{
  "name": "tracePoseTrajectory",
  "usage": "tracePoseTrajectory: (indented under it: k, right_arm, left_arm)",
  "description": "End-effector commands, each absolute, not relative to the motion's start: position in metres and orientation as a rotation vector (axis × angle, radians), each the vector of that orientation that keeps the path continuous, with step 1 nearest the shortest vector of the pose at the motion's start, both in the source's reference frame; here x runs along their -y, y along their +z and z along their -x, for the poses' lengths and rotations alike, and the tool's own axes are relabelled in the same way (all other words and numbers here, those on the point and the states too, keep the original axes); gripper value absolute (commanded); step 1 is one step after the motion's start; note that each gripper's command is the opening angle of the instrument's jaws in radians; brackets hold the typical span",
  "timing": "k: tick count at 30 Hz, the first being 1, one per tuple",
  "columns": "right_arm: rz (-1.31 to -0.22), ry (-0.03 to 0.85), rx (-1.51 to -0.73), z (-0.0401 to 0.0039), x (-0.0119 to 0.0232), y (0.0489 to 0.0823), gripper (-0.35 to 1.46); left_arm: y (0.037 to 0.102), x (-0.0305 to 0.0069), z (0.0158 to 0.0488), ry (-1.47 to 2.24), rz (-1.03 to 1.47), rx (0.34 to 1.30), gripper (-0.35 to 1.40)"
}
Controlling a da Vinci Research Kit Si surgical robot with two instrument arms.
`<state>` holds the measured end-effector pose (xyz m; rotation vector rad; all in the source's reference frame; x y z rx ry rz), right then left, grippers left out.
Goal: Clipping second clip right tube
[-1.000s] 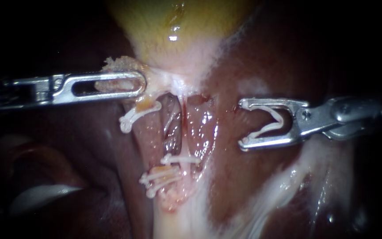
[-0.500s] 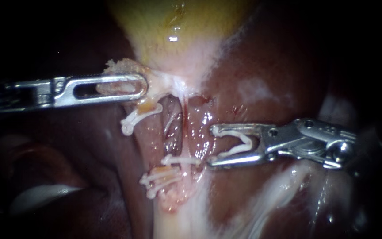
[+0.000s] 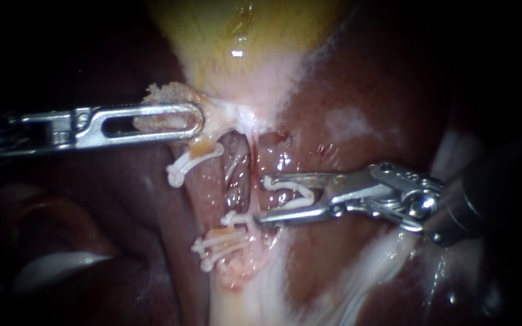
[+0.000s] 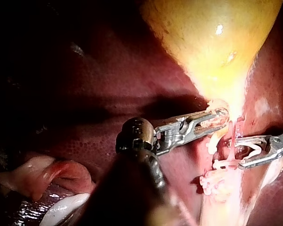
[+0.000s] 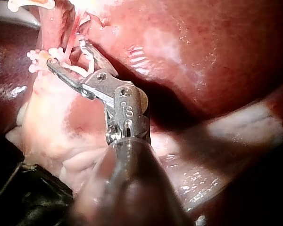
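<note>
The yellow gallbladder [image 3: 243, 36] narrows into two pale tubes. My left instrument [image 3: 196, 118] comes in from the left, its slotted jaws shut on the tissue at the gallbladder's neck. My right instrument [image 3: 263, 199] carries an open white clip [image 3: 300, 193] in its open jaws. Its tips stand at the right tube [image 3: 276, 166], the lower jaw just above a white clip [image 3: 246, 217] that sits on that tube. The right wrist view shows these jaws [image 5: 66, 52] reaching the tube from its side. In the left wrist view both instruments [image 4: 221, 115] [image 4: 239, 153] face each other across the tubes.
Dark red liver [image 3: 364, 90] lies all around. The left tube [image 3: 209, 187] bears one clip high up [image 3: 191, 158] and two low down [image 3: 219, 244]. A glistening window [image 3: 237, 175] separates the tubes. Pale fatty tissue [image 3: 370, 259] runs below the right instrument.
My right instrument has moved left and downward from the liver to the right tube, and its jaws stand closer together. The left instrument has held still.
</note>
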<state>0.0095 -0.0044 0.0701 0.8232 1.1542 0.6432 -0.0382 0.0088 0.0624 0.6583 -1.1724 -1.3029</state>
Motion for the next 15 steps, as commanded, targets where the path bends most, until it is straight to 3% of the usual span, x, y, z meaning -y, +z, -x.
tracePoseTrajectory:
  k: [1,15]
  right_arm:
    - [-0.83,0.646,-1.153,-0.0098,0.0045,0.0703,0.45]
    - [-0.959,0.681,-1.237,-0.0128,0.0055,0.0707,0.46]
  left_arm:
    - [0.0625,-0.0088,0.0382,-1.303,-0.658,1.173,-0.35]
    - [0.0626,-0.0086,0.0384,-1.298,-0.662,1.174,-0.35]
